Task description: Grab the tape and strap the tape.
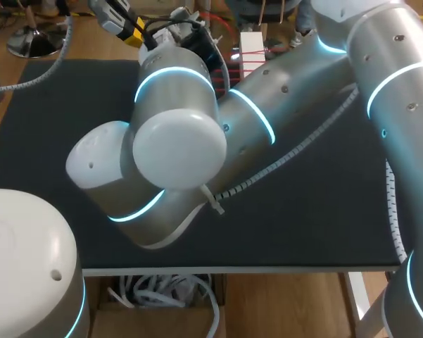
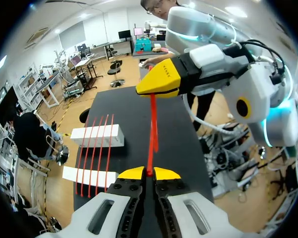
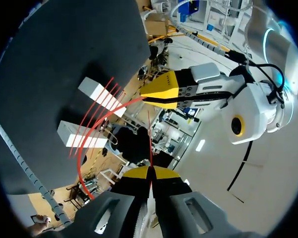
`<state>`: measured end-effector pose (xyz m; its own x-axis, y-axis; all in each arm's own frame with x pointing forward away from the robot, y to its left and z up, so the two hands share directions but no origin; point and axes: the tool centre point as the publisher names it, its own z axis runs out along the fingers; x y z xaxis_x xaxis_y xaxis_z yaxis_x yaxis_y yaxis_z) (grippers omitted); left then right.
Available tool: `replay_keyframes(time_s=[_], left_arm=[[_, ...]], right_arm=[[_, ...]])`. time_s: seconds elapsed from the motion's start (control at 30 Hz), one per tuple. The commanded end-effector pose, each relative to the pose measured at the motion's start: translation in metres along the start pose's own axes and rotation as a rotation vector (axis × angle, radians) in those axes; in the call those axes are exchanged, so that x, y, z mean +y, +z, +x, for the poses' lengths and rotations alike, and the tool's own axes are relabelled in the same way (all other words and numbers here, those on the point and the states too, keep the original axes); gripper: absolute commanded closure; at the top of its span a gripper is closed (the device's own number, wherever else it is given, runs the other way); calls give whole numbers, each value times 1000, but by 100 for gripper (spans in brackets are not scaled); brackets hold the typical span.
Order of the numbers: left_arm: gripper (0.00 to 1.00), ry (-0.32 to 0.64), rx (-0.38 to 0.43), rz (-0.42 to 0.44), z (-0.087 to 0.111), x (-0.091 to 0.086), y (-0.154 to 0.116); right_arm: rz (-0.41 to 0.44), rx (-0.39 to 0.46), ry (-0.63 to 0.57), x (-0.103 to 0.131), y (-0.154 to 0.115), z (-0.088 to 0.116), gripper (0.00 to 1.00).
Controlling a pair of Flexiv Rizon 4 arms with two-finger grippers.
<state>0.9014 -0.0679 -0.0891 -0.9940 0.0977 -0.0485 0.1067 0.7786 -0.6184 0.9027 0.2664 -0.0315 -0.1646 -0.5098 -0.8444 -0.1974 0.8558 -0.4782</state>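
Both the left gripper point(image 2: 149, 172) and the right gripper point(image 2: 145, 89) are pinching the red tape point(image 2: 152, 124) over the black tabletop point(image 2: 178, 134).
Each gripper's yellow tips are pressing together on the tape, which is bowing in a wide curve between them. It is looking thin, light and limp, so it is likely needing steady tension and a hold close to each end. The right wrist view is showing what the left one is missing: this length curving away from the left gripper past the two white blocks point(image 3: 100, 95) carrying red bands. The head view is hiding both pinches behind the arms, showing one banded block at the frame's upper middle.
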Motion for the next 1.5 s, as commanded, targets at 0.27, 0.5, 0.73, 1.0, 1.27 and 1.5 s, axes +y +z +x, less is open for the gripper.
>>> replay_keyframes(time_s=[0.27,0.5,0.73,1.0,1.27,1.5], left_arm=[[100,-1,2,-4,0,0,0],[100,-1,2,-4,0,0,0],[100,-1,2,-4,0,0,0],[100,-1,2,-4,0,0,0],[100,-1,2,-4,0,0,0],[100,-1,2,-4,0,0,0]], right_arm=[[24,-2,-13,8,2,1,100],[42,-24,-15,8,10,-3,100],[43,-28,-26,9,15,0,100],[24,-27,-25,14,15,-1,100],[14,-33,-17,15,13,-3,100],[4,-35,-17,21,14,-5,100]])
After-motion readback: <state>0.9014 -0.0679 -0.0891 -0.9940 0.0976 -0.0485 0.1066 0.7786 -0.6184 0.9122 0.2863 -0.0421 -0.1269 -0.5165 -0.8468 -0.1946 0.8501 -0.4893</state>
